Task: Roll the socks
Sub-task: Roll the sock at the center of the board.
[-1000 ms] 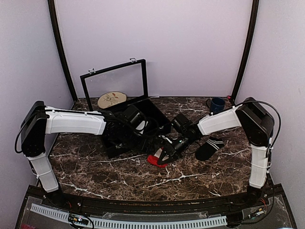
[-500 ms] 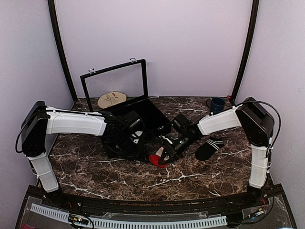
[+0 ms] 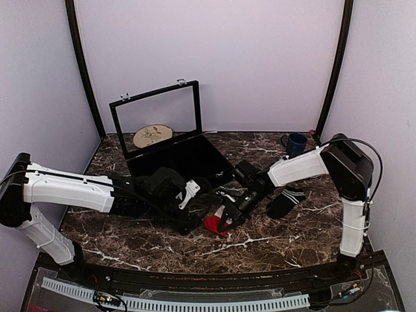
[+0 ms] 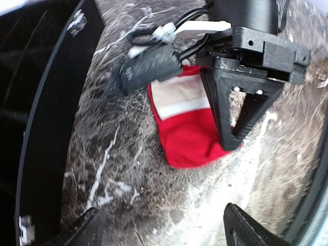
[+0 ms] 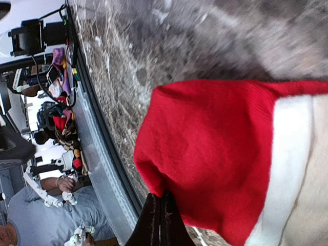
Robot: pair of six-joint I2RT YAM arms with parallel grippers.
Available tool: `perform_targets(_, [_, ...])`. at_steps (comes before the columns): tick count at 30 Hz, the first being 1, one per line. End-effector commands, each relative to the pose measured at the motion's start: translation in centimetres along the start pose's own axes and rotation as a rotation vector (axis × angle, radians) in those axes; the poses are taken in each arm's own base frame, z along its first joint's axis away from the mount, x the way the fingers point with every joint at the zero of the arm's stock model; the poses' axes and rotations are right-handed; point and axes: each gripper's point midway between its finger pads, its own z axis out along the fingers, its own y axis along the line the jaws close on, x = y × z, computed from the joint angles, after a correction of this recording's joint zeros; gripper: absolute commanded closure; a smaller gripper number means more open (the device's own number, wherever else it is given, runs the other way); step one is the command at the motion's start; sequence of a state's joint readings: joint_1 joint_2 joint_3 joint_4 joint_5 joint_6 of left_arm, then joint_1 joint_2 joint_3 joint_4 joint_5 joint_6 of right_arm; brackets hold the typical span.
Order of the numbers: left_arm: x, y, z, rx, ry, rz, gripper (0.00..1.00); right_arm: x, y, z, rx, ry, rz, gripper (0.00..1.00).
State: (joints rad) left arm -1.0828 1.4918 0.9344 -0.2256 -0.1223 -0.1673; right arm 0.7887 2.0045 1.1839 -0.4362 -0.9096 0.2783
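The red sock (image 3: 213, 225) lies bunched on the marble table, its toe end red and a white band (image 4: 179, 107) further up. My right gripper (image 3: 225, 216) is shut on the sock's red edge (image 5: 169, 174), its fingertips (image 5: 161, 205) pinched together on the fabric. To the sock's left, my left gripper (image 3: 189, 211) is low over the table. It stands open, and in the left wrist view its jaws (image 4: 166, 233) frame bare marble just short of the sock (image 4: 187, 130). The black striped sock (image 3: 285, 201) lies flat to the right, beside the right arm.
A black case (image 3: 195, 153) with its lid (image 3: 156, 117) raised stands at the back left, behind the left arm. A round wooden plate (image 3: 153, 135) sits behind it. A blue mug (image 3: 297, 142) stands at the back right. The table's near edge (image 5: 102, 154) lies close to the sock.
My left arm has swung down and toward the near edge, bringing its open gripper low beside the red sock. The right gripper, still holding the sock, shifted slightly nearer.
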Motion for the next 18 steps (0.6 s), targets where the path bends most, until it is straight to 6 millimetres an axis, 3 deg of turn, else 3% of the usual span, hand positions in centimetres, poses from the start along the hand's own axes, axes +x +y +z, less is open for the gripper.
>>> perform_targets(1, [-0.7, -1.3, 0.6, -0.071, -0.103, 0.238, 0.16, 2.6, 1.8, 1.0, -0.065, 0.055, 0.007, 1.0])
perform_targets(11, [-0.8, -4.1, -0.8, 0.015, -0.294, 0.475, 0.19, 4.7, 2.9, 0.5, -0.094, 0.053, 0.037, 1.0])
perform_targets(18, [-0.5, -7.5, -1.2, 0.109, -0.378, 0.681, 0.16, 4.6, 2.8, 0.0, -0.09, 0.029, 0.043, 1.0])
